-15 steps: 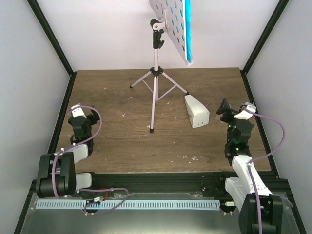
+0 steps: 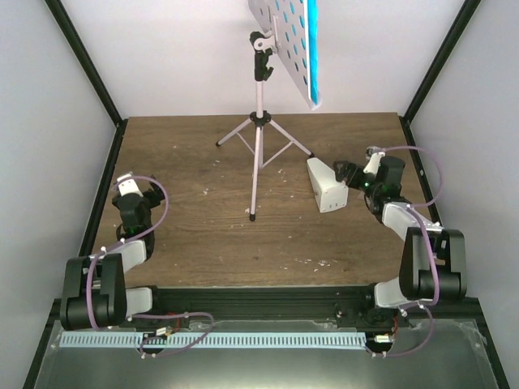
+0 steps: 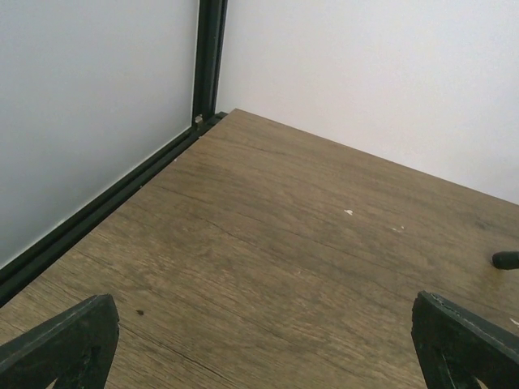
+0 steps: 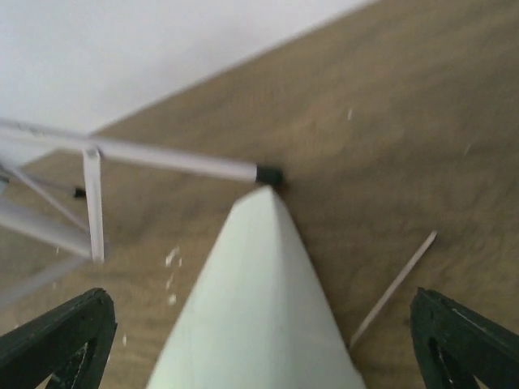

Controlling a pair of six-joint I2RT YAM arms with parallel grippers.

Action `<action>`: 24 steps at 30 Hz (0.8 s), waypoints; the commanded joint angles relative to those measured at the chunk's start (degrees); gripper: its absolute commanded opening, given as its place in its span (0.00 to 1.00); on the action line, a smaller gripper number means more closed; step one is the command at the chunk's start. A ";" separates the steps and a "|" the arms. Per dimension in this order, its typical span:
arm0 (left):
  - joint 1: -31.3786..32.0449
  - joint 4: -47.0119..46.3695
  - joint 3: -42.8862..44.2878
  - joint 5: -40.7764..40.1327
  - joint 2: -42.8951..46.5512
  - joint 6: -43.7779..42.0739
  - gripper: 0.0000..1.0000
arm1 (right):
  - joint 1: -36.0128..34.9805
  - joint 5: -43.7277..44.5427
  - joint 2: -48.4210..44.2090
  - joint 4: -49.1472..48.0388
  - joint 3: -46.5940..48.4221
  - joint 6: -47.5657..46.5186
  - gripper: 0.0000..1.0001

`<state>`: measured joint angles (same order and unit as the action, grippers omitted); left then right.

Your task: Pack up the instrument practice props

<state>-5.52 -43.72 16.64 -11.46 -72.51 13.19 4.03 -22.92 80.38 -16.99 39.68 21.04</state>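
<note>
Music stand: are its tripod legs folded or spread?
Spread. The music stand stands upright on the table, its three thin legs splayed out from the hub.

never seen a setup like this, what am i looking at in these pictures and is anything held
Two robot arms are bolted at the near edge of a wooden table. One picture looks down on both; the other two come from a camera on each wrist, dark fingertips showing at the bottom corners. On the table: a music stand carrying a teal booklet, and a white metronome on its side. The left gripper is open over bare wood. The right gripper is open right at the metronome, not gripping it. Nothing is held.
</note>
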 commanded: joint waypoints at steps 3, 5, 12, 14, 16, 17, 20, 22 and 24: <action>-0.63 -1.20 -0.34 1.01 0.74 -0.53 1.00 | -0.25 -6.62 3.60 7.53 2.54 -2.10 1.00; -0.63 -1.46 -0.46 2.40 0.71 -0.90 1.00 | -0.25 -7.44 4.22 7.93 2.52 -2.46 1.00; -0.63 -1.52 -0.16 4.24 0.25 -0.91 1.00 | -1.62 -14.15 6.27 6.09 2.51 -3.60 1.00; -0.63 -2.00 -0.40 4.47 0.07 -0.97 1.00 | -3.48 -13.67 6.32 6.56 3.09 -5.15 1.00; -0.64 -2.52 -0.62 4.26 -0.38 -1.12 0.99 | -5.82 -13.43 6.62 8.08 4.46 -7.05 1.00; -0.60 -2.57 -0.60 4.13 -0.54 -1.10 0.99 | -7.19 -13.23 6.70 8.70 5.11 -8.20 1.00; -0.63 -2.67 -0.53 4.80 -0.91 -0.97 0.99 | -11.47 -9.12 5.81 8.52 4.91 -9.16 1.00; -0.63 -2.84 -0.54 5.42 -1.12 -1.01 0.98 | -13.45 -5.07 3.56 6.93 2.77 -9.34 1.00; -0.63 -2.94 -0.63 5.30 -1.31 -1.06 0.98 | -13.95 -2.39 0.90 5.43 0.85 -8.59 1.00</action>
<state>-5.87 -44.47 16.64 -7.18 -73.06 12.80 -7.88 -31.09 85.86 -9.47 42.37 13.65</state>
